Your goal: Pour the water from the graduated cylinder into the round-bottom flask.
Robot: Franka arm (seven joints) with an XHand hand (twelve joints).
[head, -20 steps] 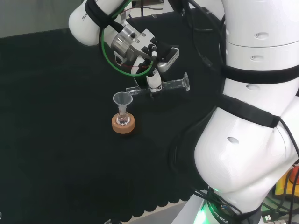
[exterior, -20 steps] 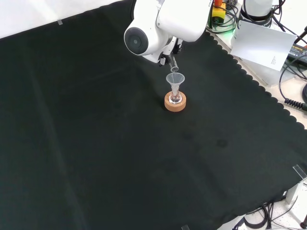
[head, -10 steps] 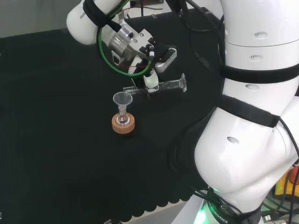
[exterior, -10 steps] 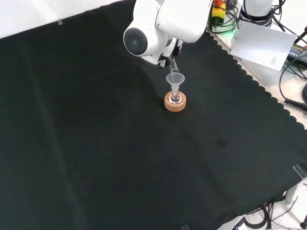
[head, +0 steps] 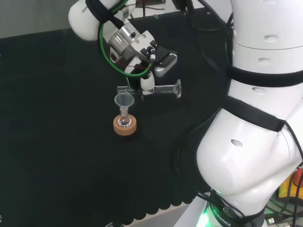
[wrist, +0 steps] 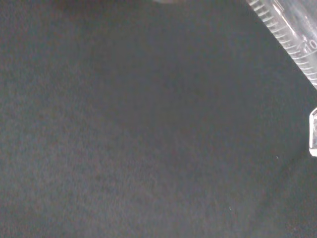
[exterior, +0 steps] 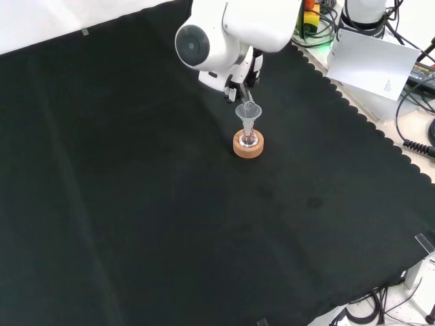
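Glass tube, the graduated cylinder (head: 156, 89), lies sideways in my hand (head: 147, 85), whose fingers curl round it. Since a second ago I slid it left in the head view, so its mouth now sits over the funnel (head: 123, 100) in the round-bottom flask (head: 125, 121), just below the hand. Pouring looks close.

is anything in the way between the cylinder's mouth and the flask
Only the funnel, and that belongs there: it sits in the neck of the round-bottom flask on its cork ring. The hand holds the graduated cylinder about level, its mouth above the funnel's rim. Nothing else visible stands between them.
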